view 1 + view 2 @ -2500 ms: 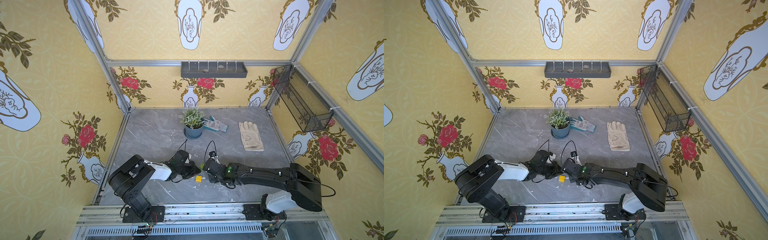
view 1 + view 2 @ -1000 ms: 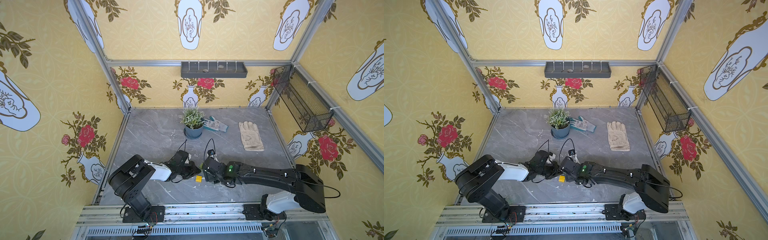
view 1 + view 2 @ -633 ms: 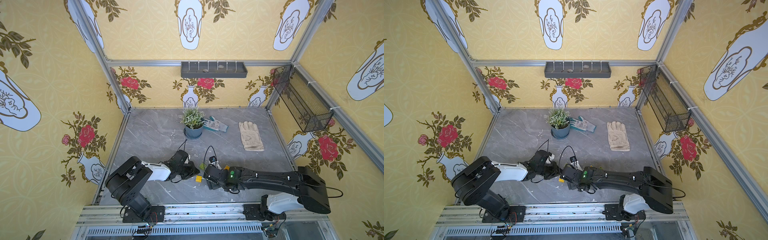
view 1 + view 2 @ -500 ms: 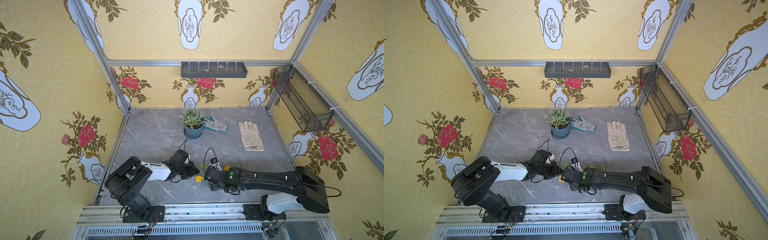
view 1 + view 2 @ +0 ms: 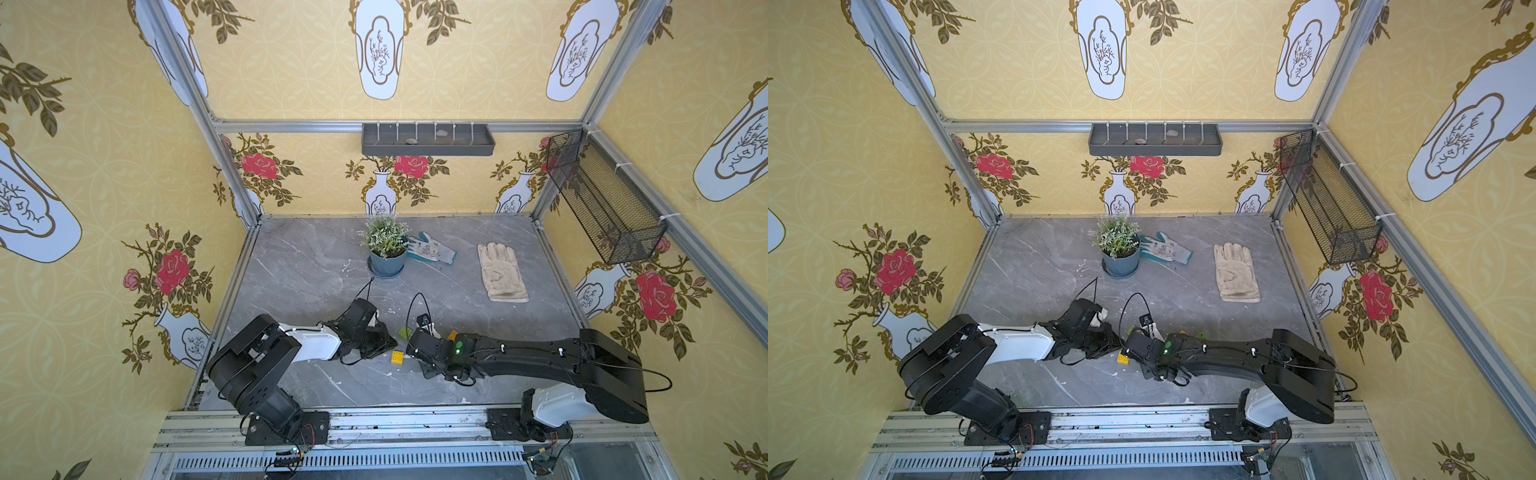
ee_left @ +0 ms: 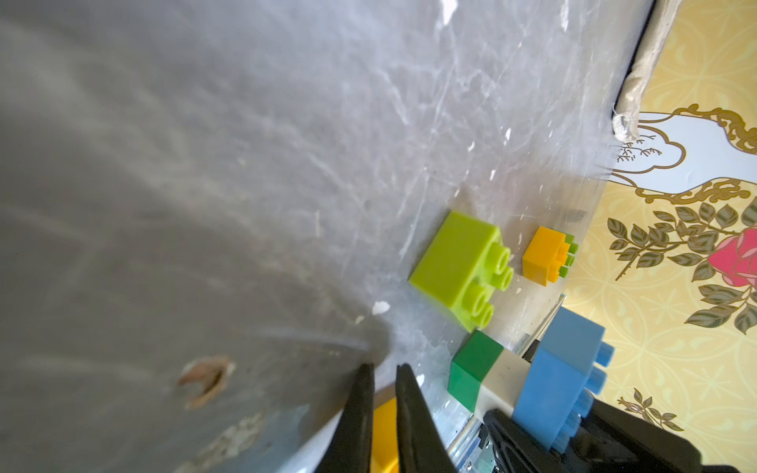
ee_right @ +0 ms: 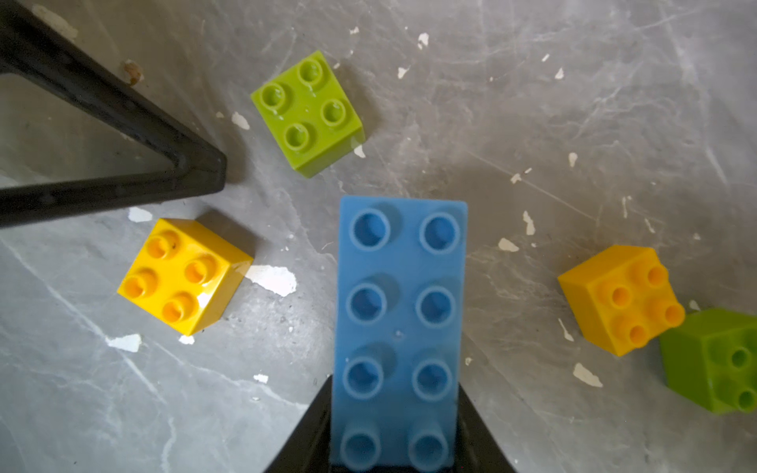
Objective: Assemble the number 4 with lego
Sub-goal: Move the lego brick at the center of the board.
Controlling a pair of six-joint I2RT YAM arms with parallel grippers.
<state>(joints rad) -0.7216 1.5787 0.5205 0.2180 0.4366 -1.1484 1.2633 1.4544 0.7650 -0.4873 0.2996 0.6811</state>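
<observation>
My right gripper (image 7: 395,446) is shut on the long blue brick (image 7: 399,311), one finger on each long side, studs facing the wrist camera. In the left wrist view that blue brick (image 6: 553,385) tops a white (image 6: 504,381) and dark green (image 6: 475,368) stack of lego. My left gripper (image 6: 385,372) is shut and empty, its tips low over the table beside a loose yellow brick (image 7: 184,274). A loose lime brick (image 7: 307,112) lies just beyond. Another yellow brick (image 7: 620,299) and another lime one (image 7: 717,360) stand upright together to the side. In a top view, both grippers meet near the front middle, by the yellow brick (image 5: 397,356).
A potted plant (image 5: 386,249) stands mid-table, with a teal-cuffed glove (image 5: 432,249) and a beige glove (image 5: 500,272) behind the arms. A wire basket (image 5: 602,203) hangs on the right wall and a grey shelf (image 5: 428,139) on the back wall. The grey table (image 5: 291,270) has bare room at left.
My right gripper's jaws have widened a little on the blue brick, and that arm shifted slightly near the front. The left arm has stayed put, shut.
</observation>
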